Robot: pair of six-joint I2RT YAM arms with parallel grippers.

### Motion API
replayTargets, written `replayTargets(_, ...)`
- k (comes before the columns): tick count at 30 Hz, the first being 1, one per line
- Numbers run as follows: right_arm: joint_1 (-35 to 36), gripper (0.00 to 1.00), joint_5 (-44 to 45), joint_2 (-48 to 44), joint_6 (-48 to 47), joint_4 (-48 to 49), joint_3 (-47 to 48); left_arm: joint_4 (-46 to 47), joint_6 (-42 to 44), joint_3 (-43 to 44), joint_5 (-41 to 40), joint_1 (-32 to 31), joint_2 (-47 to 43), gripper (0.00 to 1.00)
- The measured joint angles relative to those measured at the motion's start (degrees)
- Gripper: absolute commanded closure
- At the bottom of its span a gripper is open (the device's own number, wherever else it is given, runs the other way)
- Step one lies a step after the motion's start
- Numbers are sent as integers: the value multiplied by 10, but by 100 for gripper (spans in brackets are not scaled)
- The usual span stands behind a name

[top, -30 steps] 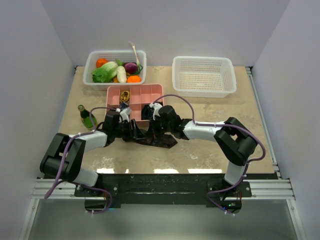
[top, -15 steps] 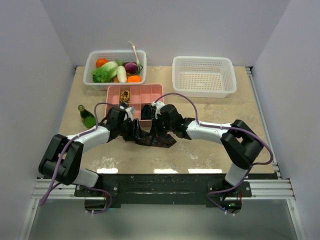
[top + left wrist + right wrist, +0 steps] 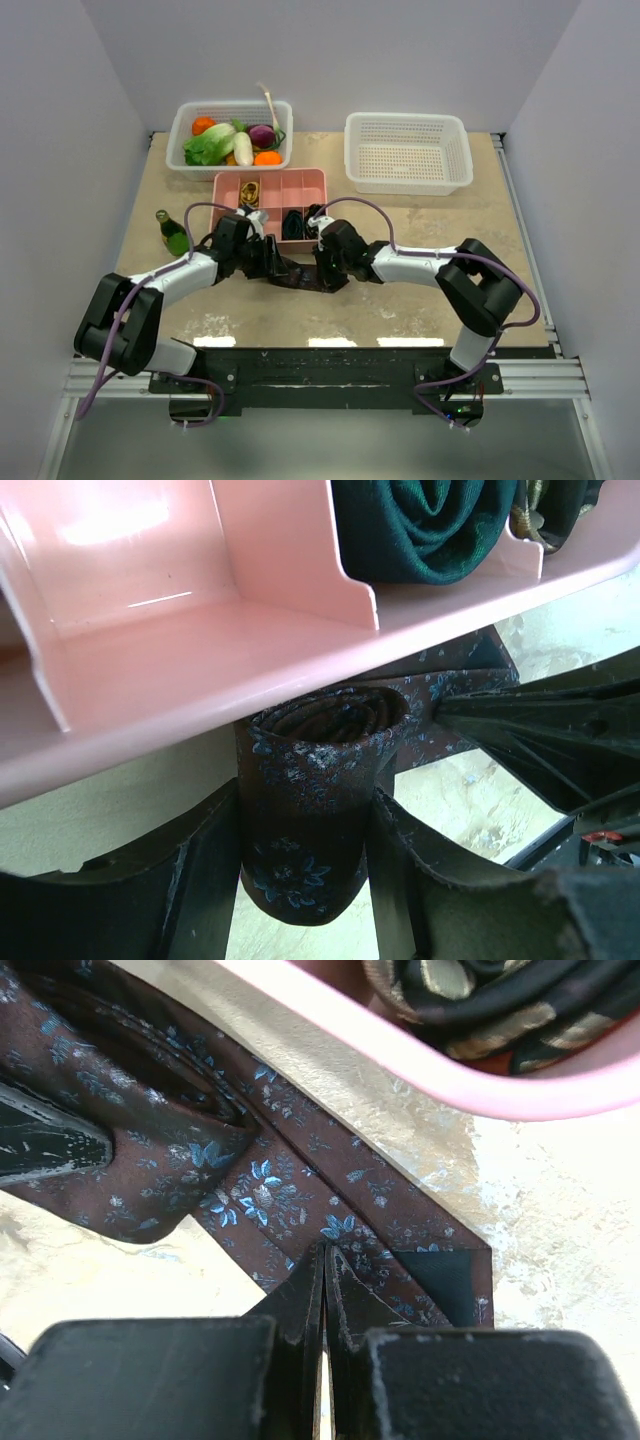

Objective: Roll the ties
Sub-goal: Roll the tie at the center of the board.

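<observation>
Maroon blue-flowered fabric necktie (image 3: 318,742): coiled end clamped between left gripper (image 3: 305,825) fingers, just beside pink plastic divided tray (image 3: 200,670); right gripper (image 3: 325,1260) fingers pressed together on flat tail.

We see soft, even overhead light, white glare patches on the table (image 3: 420,300) near edge, and blurred wrist-view foregrounds.
</observation>
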Motion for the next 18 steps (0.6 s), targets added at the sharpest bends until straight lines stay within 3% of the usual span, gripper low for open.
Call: replayTargets(18,22,100,-67,-5,-29,-1,-12,-24,13,0,-4,0,-14,46)
